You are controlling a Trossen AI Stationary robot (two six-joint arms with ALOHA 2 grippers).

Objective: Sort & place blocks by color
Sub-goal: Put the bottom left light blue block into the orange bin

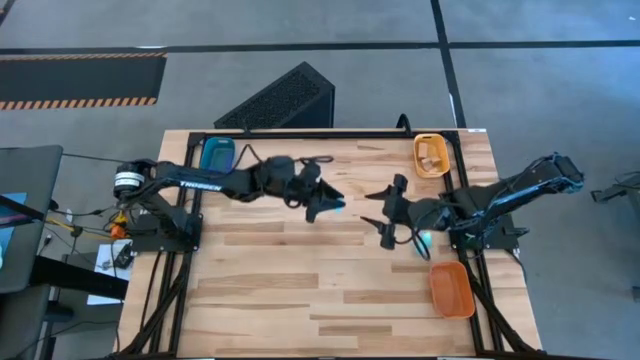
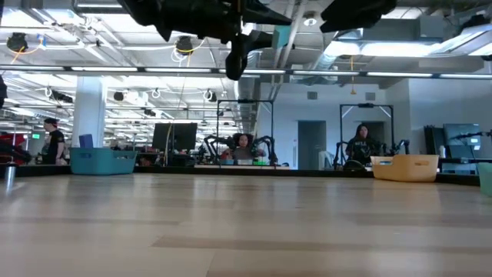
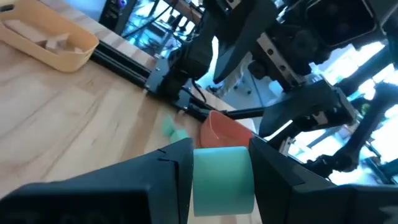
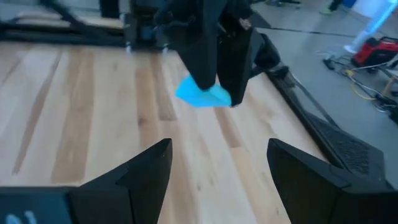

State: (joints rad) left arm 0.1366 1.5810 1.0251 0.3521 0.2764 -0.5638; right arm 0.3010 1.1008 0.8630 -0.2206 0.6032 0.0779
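- While the left claw (image 1: 330,207) is hanging mid-bench, it's pinching a cyan cube (image 3: 222,180) clear of the wood.
- Right claw (image 1: 385,215) is idling spread open just beside it.
- Risk: arms are crowding; any swing could be clipping the cube loose.

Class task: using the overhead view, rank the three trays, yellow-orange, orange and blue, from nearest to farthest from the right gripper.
1. Yellow-orange tray: far right corner, closest to the right gripper.
2. Orange tray: near right edge, farther.
3. Blue tray: far left corner, clearly farthest.
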